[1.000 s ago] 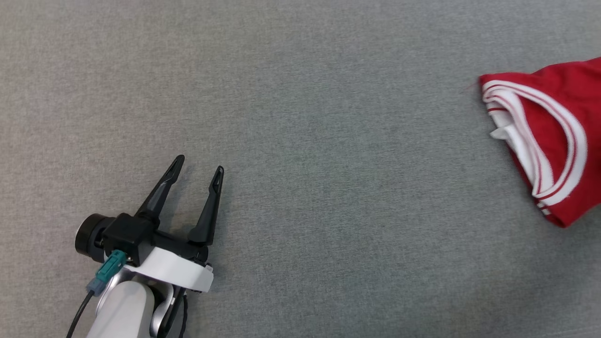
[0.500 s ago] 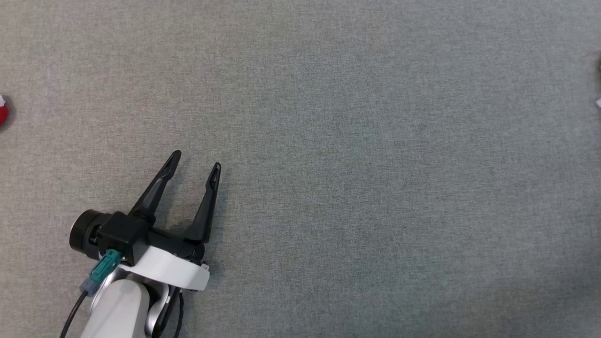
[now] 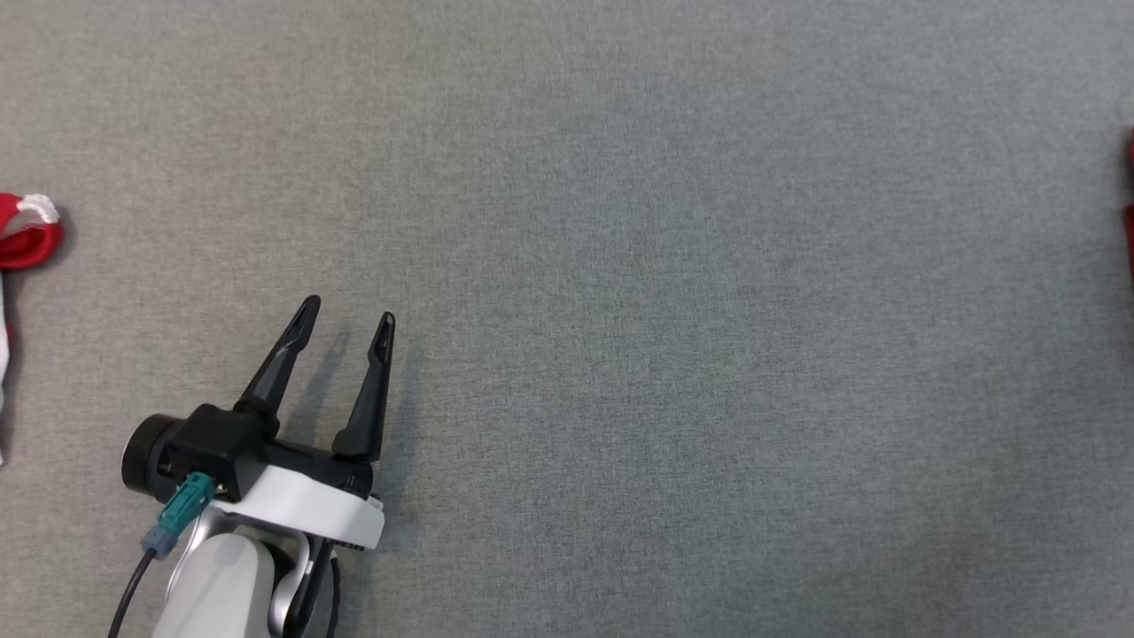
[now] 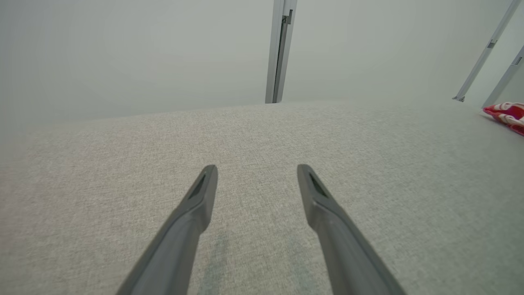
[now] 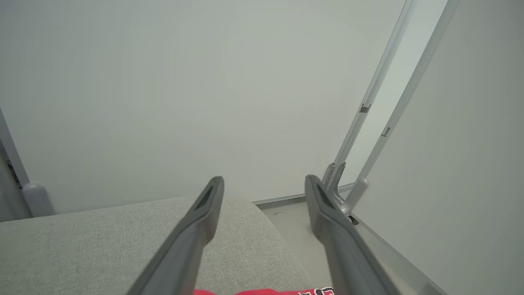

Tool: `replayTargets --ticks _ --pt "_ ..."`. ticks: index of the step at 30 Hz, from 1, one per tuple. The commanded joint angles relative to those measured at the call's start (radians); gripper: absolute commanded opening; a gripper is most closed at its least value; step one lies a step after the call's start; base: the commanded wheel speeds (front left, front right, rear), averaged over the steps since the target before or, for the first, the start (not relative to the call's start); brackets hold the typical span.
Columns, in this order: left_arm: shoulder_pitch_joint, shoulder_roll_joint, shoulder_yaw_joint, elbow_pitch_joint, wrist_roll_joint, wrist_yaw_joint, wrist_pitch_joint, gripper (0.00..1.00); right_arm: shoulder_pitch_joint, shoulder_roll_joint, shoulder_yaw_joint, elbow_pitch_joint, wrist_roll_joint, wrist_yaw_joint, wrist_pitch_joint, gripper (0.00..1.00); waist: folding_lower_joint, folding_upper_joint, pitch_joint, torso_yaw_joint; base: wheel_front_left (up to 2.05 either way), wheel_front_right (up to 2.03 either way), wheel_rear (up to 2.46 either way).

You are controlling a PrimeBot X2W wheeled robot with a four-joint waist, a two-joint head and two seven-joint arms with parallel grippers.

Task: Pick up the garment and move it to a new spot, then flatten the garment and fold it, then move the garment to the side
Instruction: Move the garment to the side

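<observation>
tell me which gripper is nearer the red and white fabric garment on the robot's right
Right. The right gripper hangs over the garment; the left gripper is far across the grey surface.

I catch only a thin red sliver of the garment (image 3: 1130, 204) at the far right edge of my head view, a third of the way down. In my left wrist view it lies low and bunched at the right edge, just above the middle: red folds with white stripes, resting on the grey fabric surface (image 4: 262, 135). In my right wrist view it is a narrow red strip along the bottom edge, right of centre, with white markings too cropped to read.
</observation>
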Motion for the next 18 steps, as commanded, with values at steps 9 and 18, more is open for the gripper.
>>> replayTargets --ticks 9,18 --pt "0.049 -0.039 0.062 0.056 0.013 -0.001 -0.002 1.00 0.319 0.205 0.271 -0.267 0.231 0.000 -0.005 1.00 0.0000 0.0000 -0.129 0.027 0.00 0.00 0.00" --pt "0.099 -0.064 0.095 0.110 0.031 0.000 -0.002 1.00 0.620 0.269 0.416 -0.381 0.326 0.000 -0.005 1.00 0.0000 0.0000 -0.232 0.060 0.00 0.00 0.00"
